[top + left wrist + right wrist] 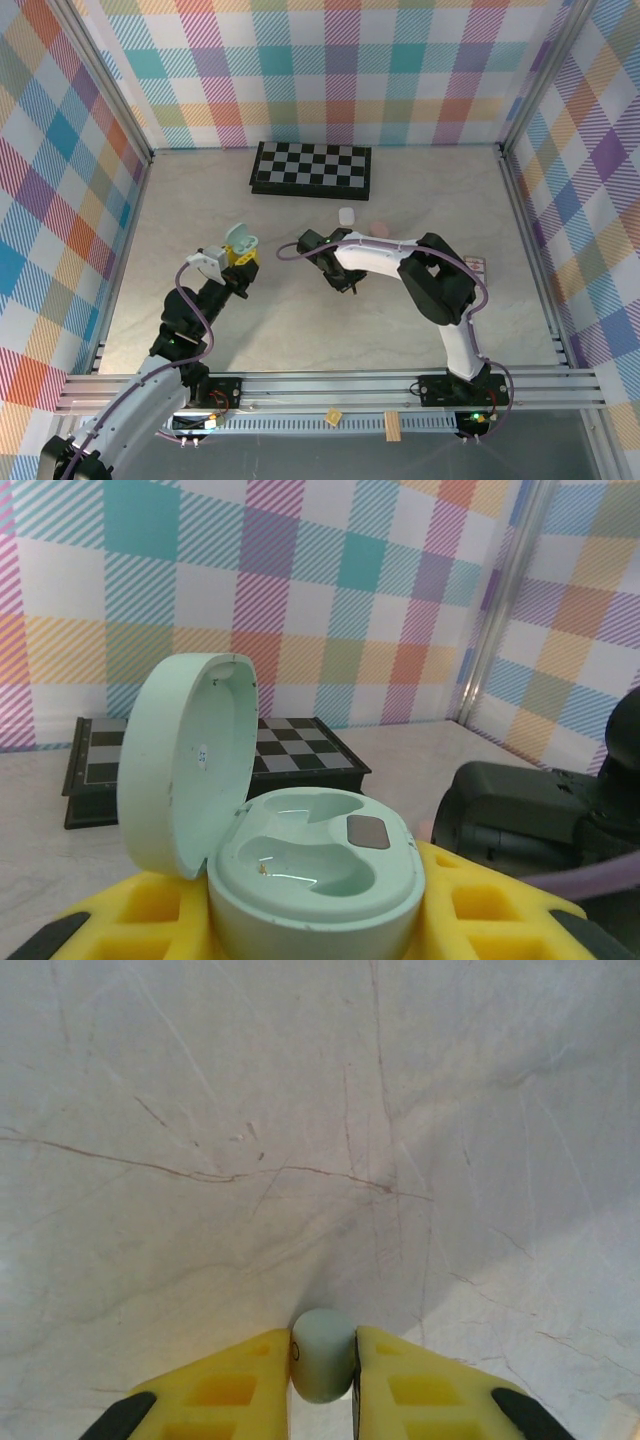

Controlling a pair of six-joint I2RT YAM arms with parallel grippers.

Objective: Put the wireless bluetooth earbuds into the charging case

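My left hand [316, 935] grips the pale green charging case [320, 865] between its yellow fingers [485, 910]. The lid [185, 765] stands open at left, exposing two wells. A chessboard [300, 748] lies behind it on the table [420, 745].

Bright, even light; glare on charging case [322, 895]; soft shadow, table [300, 1110].

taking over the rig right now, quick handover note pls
Left tool: shut on the pale green case, lid open.
Right tool: closed around a pale green earbud, low over the table; whether the earbud is lifted yet, can't tell.
Done: case is open and both wells look empty.
Left: carry that earbud to the case and seat it, then the rest. A white piece and a pink piece lie near the chessboard, too small to identify.
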